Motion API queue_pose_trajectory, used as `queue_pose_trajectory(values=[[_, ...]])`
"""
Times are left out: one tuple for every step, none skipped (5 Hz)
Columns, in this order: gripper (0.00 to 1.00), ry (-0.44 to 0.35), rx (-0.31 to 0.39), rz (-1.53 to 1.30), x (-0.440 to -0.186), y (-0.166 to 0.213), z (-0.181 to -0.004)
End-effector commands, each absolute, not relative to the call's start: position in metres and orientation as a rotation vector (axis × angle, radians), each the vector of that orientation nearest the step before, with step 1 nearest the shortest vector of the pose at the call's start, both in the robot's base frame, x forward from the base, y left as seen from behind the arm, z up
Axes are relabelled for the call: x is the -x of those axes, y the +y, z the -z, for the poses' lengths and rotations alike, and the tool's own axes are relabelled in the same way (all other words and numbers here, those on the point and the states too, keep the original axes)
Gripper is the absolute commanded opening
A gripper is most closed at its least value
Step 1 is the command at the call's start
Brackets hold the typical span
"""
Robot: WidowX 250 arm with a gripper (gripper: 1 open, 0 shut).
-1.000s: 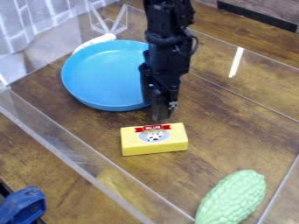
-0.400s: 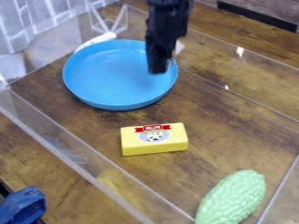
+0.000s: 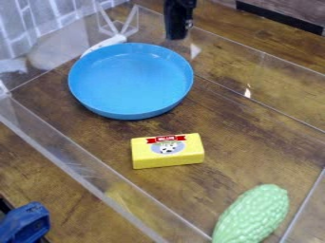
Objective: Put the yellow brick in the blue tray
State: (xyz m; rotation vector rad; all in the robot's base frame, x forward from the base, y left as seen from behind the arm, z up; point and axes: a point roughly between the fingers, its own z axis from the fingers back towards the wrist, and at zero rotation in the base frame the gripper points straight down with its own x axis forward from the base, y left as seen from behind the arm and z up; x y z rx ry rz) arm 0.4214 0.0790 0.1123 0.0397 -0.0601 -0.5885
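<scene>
Yellow brick [image 3: 168,150] is seen flat on table, well apart from closed, empty gripper [image 3: 180,34]; long axis left-right.

- Below the pincer [image 3: 180,28], which looks like dark matt plastic, the blue tray [image 3: 95,100] is smooth, glossy plastic.
- Further from it, the yellow brick [image 3: 168,150] has a smooth, faintly shiny face (printed label).
- The table [image 3: 254,142] is dark wood grain, walled by clear glossy sheets.
- Farthest off, the green oval thing [image 3: 252,215] is bumpy and matt.
</scene>
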Motion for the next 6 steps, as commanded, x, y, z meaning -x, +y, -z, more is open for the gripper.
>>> queue_pose_trajectory(values=[[0.0,-0.125,-0.09,0.57,-0.434,0.108,-0.135],[0.0,-0.126,-0.096,0.586,-0.442,0.122,-0.132],[0.0,-0.128,-0.106,0.606,-0.444,0.137,-0.13],[0.0,-0.126,-0.114,0.601,-0.443,0.138,-0.126],[1.0,-0.131,-0.091,0.635,-0.442,0.142,-0.105],[1.0,-0.144,-0.086,0.728,-0.442,0.143,-0.086]])
